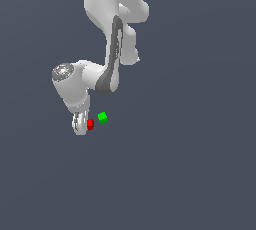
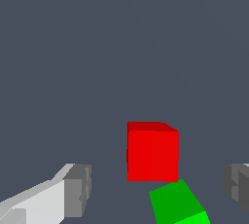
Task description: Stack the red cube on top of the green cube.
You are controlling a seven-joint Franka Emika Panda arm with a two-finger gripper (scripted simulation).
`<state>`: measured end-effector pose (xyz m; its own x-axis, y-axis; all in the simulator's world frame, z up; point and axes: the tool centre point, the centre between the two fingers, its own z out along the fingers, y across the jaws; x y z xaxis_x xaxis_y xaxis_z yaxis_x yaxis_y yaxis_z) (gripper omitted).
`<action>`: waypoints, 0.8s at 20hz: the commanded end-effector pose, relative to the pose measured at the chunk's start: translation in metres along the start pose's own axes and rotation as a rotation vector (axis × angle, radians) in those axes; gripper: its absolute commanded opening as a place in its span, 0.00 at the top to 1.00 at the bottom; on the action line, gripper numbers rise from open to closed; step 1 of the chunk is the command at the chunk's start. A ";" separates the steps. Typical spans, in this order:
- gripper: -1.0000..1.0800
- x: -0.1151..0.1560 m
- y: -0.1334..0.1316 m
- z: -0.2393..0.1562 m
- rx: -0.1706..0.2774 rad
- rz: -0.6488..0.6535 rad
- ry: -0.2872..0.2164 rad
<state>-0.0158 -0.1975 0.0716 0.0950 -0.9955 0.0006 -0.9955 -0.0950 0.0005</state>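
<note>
The red cube [image 1: 90,123] rests on the dark floor right beside my gripper [image 1: 80,124], on the exterior view's right of it. In the wrist view the red cube [image 2: 152,152] sits between the two grey fingertips [image 2: 78,189], with a gap to each. My gripper [image 2: 156,189] is open and holds nothing. The green cube [image 1: 102,118] lies just past the red one, further to the exterior view's right and apart from it. In the wrist view the green cube [image 2: 177,203] is turned at an angle and nearly meets the red cube's corner.
The white arm [image 1: 107,49] rises above the cubes and bends down to the wrist [image 1: 70,86]. A plain dark grey floor [image 1: 190,164] surrounds them.
</note>
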 end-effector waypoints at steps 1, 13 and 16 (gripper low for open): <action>0.04 0.002 0.003 0.002 0.000 0.027 0.000; 0.04 0.002 0.003 0.005 0.000 0.028 -0.001; 0.04 0.002 0.004 0.015 0.000 0.028 -0.001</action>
<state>-0.0189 -0.1998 0.0619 0.0674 -0.9977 0.0004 -0.9977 -0.0674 -0.0011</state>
